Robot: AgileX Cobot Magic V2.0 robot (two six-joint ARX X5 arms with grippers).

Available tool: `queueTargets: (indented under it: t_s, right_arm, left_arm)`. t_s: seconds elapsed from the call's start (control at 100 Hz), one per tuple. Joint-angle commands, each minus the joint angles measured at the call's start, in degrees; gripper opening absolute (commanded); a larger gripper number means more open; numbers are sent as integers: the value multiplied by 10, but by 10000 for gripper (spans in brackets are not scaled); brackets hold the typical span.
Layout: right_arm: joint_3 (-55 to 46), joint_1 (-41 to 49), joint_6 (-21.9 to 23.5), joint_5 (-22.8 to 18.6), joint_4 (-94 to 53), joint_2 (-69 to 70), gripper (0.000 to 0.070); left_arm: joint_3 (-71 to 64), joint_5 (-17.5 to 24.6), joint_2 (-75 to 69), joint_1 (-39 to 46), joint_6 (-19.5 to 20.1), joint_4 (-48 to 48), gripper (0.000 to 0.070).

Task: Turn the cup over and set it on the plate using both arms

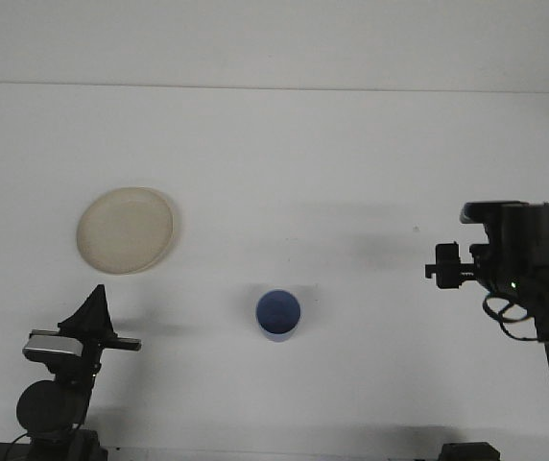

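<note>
Table (351, 154): white, plain surface filling the view, with a faint line across the far edge.

Cup (278, 314): blue, standing upright with its mouth up, near the middle of the table and toward the near side. Nothing touches it.

Plate (126, 230): cream, round, lying flat on the left, farther away than the cup and well apart from it. Nothing rests on it.

Left gripper (97, 312): at the near left corner, low over the table, pointing toward the far side. The black fingers come together in a single tip, so it reads as closed, and it holds nothing. It sits near the plate's near edge but does not touch it, and is well apart from the cup.

Right gripper (444, 272): at the right edge, raised, on a black arm that rises from the near right corner. It faces left, toward the cup, and is well apart from it. It carries nothing; whether its fingers are parted or together cannot be told from this angle.
</note>
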Motion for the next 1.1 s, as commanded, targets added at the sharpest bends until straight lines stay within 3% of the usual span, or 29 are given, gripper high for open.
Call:
queueTargets:
  t_s: [0.0, 0.39, 0.61, 0.82, 1.09]
  right_arm:
    - [-39, -12, -10, 0, 30, -32, 457]
    - [-293, -31, 5, 0, 248, -261, 457]
    - [-409, -31, -25, -1, 392, -355, 456]
    - [-464, -31, -30, 0, 427, -376, 456]
    - [-466, -31, -31, 0, 453, -376, 456]
  left_arm:
    - [-11, -2, -1, -1, -1, 5, 12]
    - [-11, -2, -1, -1, -1, 5, 12]
    - [-11, -2, -1, -1, -1, 5, 12]
    - [-11, -2, -1, -1, -1, 5, 12]
    - [-11, -2, -1, -1, -1, 5, 12]
